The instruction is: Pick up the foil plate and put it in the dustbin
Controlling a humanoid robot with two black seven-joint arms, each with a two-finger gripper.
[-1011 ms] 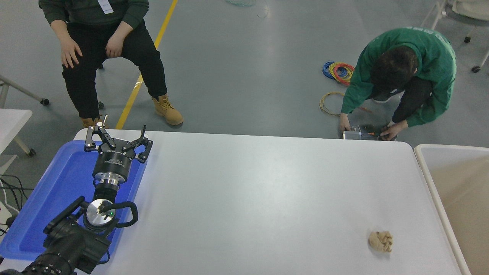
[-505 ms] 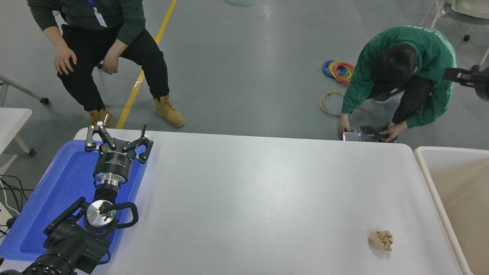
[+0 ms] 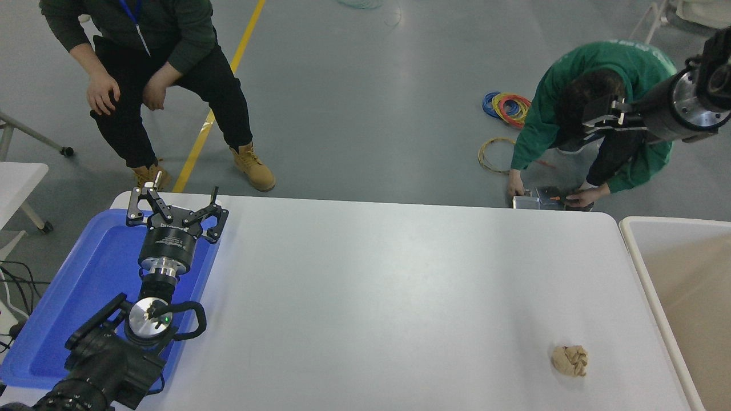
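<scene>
The foil plate does not show on the table. The dustbin [image 3: 635, 258], with a white rim and tan inside, stands against the table's right end. My right gripper [image 3: 599, 114] reaches in from the upper right edge, high in the picture, in front of a crouching person in green, up and left of the dustbin. It holds nothing that I can see. My left gripper [image 3: 174, 206] is parked open and empty over the blue tray [image 3: 85, 274] at the lower left.
A small crumpled tan paper ball [image 3: 569, 360] lies near the table's front right. The crouching person handles a small silvery object [image 3: 526, 201] on the floor just beyond the far edge. Another person sits at the far left.
My right arm has come into view from the right edge and moved left, high up. The seated person has shifted. The left arm has not moved.
</scene>
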